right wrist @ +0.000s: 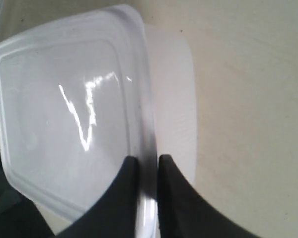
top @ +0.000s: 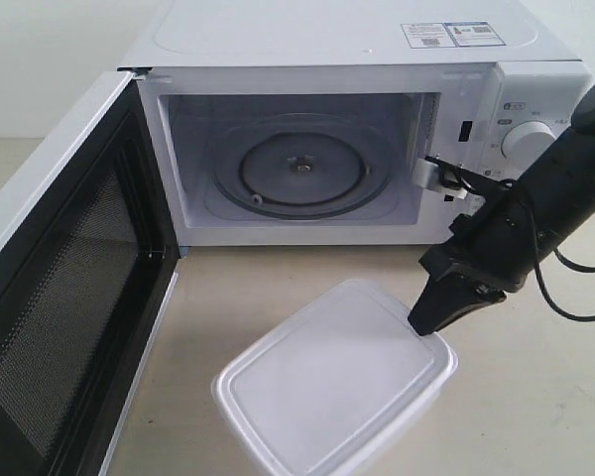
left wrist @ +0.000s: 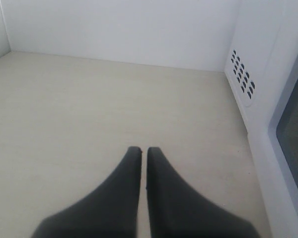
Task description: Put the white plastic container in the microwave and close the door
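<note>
In front of the open microwave (top: 327,79), the right gripper's (top: 422,321) narrow jaws are pinching the white plastic container's (top: 332,382) right rim, seemingly about to let go of it.

- Right arm (top: 565,188): black, entering from the right edge of the exterior view and sloping down toward the middle, wrist lowest; a thin black cable loops beside the wrist.
- Right gripper (top: 423,322): aimed down and to the left. Its two dark tapered fingers (right wrist: 126,183) are pinched on the rim of the white plastic container (top: 327,387) (only a narrow slit separates the tips).
- Left gripper (left wrist: 140,148): two dark tapered fingers drawn together, a hairline gap between them, nothing held; seen in the left wrist view alone.
</note>
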Available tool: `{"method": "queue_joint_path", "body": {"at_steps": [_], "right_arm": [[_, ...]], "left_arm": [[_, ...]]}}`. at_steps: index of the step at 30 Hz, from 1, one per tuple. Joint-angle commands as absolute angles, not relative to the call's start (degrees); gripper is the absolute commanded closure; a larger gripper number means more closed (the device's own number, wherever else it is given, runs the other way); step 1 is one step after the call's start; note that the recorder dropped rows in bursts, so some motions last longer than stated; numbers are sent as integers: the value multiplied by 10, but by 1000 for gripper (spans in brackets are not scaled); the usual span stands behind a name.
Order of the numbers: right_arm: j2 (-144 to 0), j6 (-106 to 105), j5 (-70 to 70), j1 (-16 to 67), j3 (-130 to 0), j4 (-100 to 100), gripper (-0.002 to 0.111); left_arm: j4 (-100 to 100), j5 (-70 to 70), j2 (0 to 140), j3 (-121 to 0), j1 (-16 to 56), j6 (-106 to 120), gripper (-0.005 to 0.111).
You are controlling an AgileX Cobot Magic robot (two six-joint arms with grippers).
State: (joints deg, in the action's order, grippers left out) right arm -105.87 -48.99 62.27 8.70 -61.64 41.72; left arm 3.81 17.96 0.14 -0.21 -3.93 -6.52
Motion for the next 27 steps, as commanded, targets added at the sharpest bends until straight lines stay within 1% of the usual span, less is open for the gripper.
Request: {"method": "queue_joint_path", "body": {"at_steps": [1, 2, 4, 6, 7, 8, 10, 13, 15, 17, 21, 23, 27], "right_arm": [[-1058, -480, 564, 86, -622, 417, 102], [-1058, -480, 555, 86, -622, 419, 96], [-1058, -480, 540, 86, -622, 429, 80], [-1058, -480, 527, 86, -622, 443, 58], [-1058, -480, 523, 86, -622, 448, 51], [-1058, -473, 515, 86, -622, 450, 47], [-1051, -432, 491, 86, -622, 452, 50], [-1017, -400, 487, 86, -622, 464, 62], [-984, -388, 503, 86, -619, 477, 67], [-943, -377, 504, 86, -600, 491, 66], [-849, -379, 469, 86, -509, 562, 66], [-813, -413, 459, 86, -448, 639, 66], [-758, -531, 452, 86, -298, 862, 66]], "left_arm": [[38, 179, 0, 0, -39, -64, 102], [38, 179, 0, 0, -39, -64, 102], [38, 179, 0, 0, -39, -64, 102], [38, 179, 0, 0, -39, -64, 102], [38, 179, 0, 0, -39, -64, 102], [38, 179, 0, 0, -39, -64, 102], [38, 179, 0, 0, -39, -64, 102], [38, 179, 0, 0, -39, -64, 102], [38, 179, 0, 0, -39, -64, 102], [38, 179, 0, 0, -39, -64, 102], [38, 179, 0, 0, -39, -64, 102], [38, 179, 0, 0, -39, -64, 102], [38, 179, 0, 0, -39, -64, 102]]}}
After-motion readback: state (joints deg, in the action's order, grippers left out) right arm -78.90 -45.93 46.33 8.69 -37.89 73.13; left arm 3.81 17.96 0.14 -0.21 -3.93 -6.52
